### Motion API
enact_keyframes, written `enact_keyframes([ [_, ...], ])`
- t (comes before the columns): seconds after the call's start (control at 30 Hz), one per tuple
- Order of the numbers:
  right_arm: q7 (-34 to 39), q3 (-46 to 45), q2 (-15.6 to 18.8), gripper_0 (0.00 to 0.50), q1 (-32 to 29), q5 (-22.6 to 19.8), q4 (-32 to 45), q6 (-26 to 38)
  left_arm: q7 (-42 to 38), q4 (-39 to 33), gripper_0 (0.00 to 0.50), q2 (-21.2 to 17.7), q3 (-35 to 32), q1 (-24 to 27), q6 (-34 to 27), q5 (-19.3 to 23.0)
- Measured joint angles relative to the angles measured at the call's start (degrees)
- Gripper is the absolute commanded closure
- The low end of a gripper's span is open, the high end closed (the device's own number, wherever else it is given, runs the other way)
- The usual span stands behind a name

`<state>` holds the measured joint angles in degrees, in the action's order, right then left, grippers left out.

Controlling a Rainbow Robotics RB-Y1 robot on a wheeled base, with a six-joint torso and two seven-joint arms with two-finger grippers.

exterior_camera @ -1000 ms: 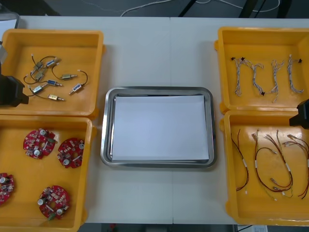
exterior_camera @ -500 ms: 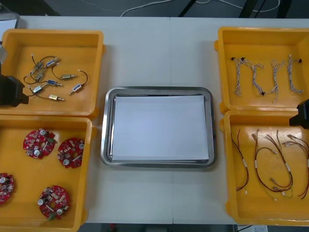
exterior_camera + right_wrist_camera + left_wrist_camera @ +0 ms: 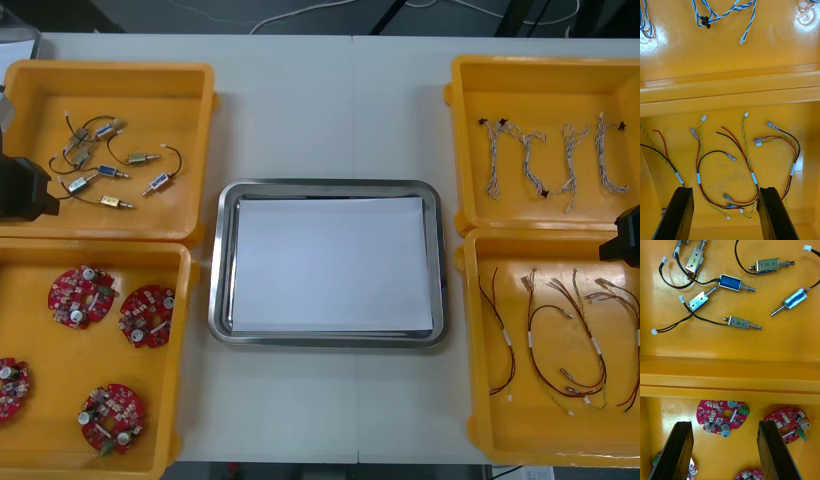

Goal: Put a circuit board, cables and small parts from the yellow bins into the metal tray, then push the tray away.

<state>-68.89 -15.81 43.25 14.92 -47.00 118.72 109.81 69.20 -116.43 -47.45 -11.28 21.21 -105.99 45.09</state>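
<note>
The metal tray [image 3: 224,262], white inside, lies at the table's middle. At the left edge my left gripper [image 3: 22,190] [image 3: 724,452] hangs open over the wall between two yellow bins: small metal parts [image 3: 108,160] [image 3: 740,322] in the far bin, round red circuit boards [image 3: 82,296] [image 3: 724,417] in the near bin. At the right edge my right gripper [image 3: 625,238] [image 3: 725,215] is open above the near right bin holding red and yellow cables [image 3: 560,340] [image 3: 733,165]. Twisted blue and white cables [image 3: 545,160] [image 3: 724,13] lie in the far right bin.
Both left yellow bins [image 3: 200,110] and both right yellow bins [image 3: 465,150] flank the tray. Bare table [image 3: 330,100] stretches beyond the tray to the far edge, and a strip [image 3: 320,400] lies in front of it.
</note>
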Motion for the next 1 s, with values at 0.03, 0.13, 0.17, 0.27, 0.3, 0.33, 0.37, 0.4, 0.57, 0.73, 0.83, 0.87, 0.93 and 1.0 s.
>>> enact_keyframes([
  [0.03, 0.00, 0.00, 0.00, 0.000, 0.00, 0.00, 0.00, 0.00, 0.00, 0.00, 0.000, 0.00, 0.00, 0.00, 0.00, 0.00],
  [0.13, 0.00, 0.00, 0.00, 0.000, 0.00, 0.00, 0.00, 0.00, 0.00, 0.00, 0.000, 0.00, 0.00, 0.00, 0.00, 0.00],
  [0.17, 0.00, 0.00, 0.00, 0.000, 0.00, 0.00, 0.00, 0.00, 0.00, 0.00, 0.000, 0.00, 0.00, 0.00, 0.00, 0.00],
  [0.27, 0.00, 0.00, 0.00, 0.000, 0.00, 0.00, 0.00, 0.00, 0.00, 0.00, 0.000, 0.00, 0.00, 0.00, 0.00, 0.00],
  [0.3, 0.00, 0.00, 0.00, 0.000, 0.00, 0.00, 0.00, 0.00, 0.00, 0.00, 0.000, 0.00, 0.00, 0.00, 0.00, 0.00],
  [0.33, 0.00, 0.00, 0.00, 0.000, 0.00, 0.00, 0.00, 0.00, 0.00, 0.00, 0.000, 0.00, 0.00, 0.00, 0.00, 0.00],
  [0.37, 0.00, 0.00, 0.00, 0.000, 0.00, 0.00, 0.00, 0.00, 0.00, 0.00, 0.000, 0.00, 0.00, 0.00, 0.00, 0.00],
  [0.4, 0.00, 0.00, 0.00, 0.000, 0.00, 0.00, 0.00, 0.00, 0.00, 0.00, 0.000, 0.00, 0.00, 0.00, 0.00, 0.00],
  [0.57, 0.00, 0.00, 0.00, 0.000, 0.00, 0.00, 0.00, 0.00, 0.00, 0.00, 0.000, 0.00, 0.00, 0.00, 0.00, 0.00],
  [0.73, 0.00, 0.00, 0.00, 0.000, 0.00, 0.00, 0.00, 0.00, 0.00, 0.00, 0.000, 0.00, 0.00, 0.00, 0.00, 0.00],
  [0.83, 0.00, 0.00, 0.00, 0.000, 0.00, 0.00, 0.00, 0.00, 0.00, 0.00, 0.000, 0.00, 0.00, 0.00, 0.00, 0.00],
  [0.87, 0.00, 0.00, 0.00, 0.000, 0.00, 0.00, 0.00, 0.00, 0.00, 0.00, 0.000, 0.00, 0.00, 0.00, 0.00, 0.00],
  [0.93, 0.00, 0.00, 0.00, 0.000, 0.00, 0.00, 0.00, 0.00, 0.00, 0.00, 0.000, 0.00, 0.00, 0.00, 0.00, 0.00],
  [1.0, 0.00, 0.00, 0.00, 0.000, 0.00, 0.00, 0.00, 0.00, 0.00, 0.00, 0.000, 0.00, 0.00, 0.00, 0.00, 0.00],
])
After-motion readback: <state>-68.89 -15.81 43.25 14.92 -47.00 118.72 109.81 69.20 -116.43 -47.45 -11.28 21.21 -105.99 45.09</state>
